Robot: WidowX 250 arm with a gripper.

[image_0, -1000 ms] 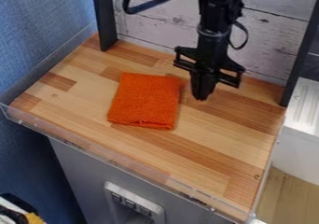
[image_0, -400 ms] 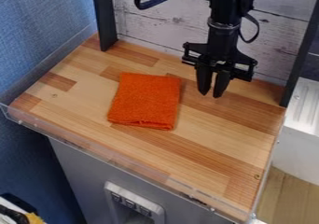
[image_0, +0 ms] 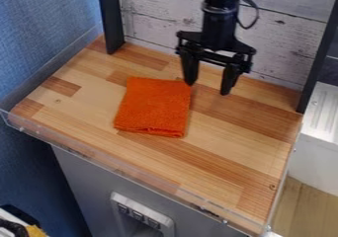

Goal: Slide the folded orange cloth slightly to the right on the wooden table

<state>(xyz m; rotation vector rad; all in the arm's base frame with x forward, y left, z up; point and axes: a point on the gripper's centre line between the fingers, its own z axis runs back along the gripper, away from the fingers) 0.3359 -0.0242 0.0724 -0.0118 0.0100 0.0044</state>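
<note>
1. Hand (image_0: 208, 88), black, two-fingered: upper centre of the frame, pointing down over the table. Released; fingers spread wide, with nothing between them. The finger on the frame's left ends at the cloth's upper right corner; whether it touches cannot be told. The other finger stands apart from the cloth, farther right.

2. Orange cloth (image_0: 153, 106), folded into a rough rectangle: lying flat left of centre, its lower edge slightly uneven.

3. Table (image_0: 231, 152), wooden, of light and darker strips: spanning the middle of the frame, with a transparent edging (image_0: 125, 171) along its front.

4. Dark uprights, two: one at upper left (image_0: 110, 19), one at upper right (image_0: 319, 58).

5. Plank wall (image_0: 155, 21), whitish and weathered: behind the table, top of the frame.

6. Blue wall (image_0: 39, 33), textured: left side.

7. Grey panel (image_0: 86, 181): below the table's front, bearing a pale fitting (image_0: 168, 225) at lower centre.

8. White unit (image_0: 316, 152): right edge, above a wooden floor (image_0: 307, 201).
</note>
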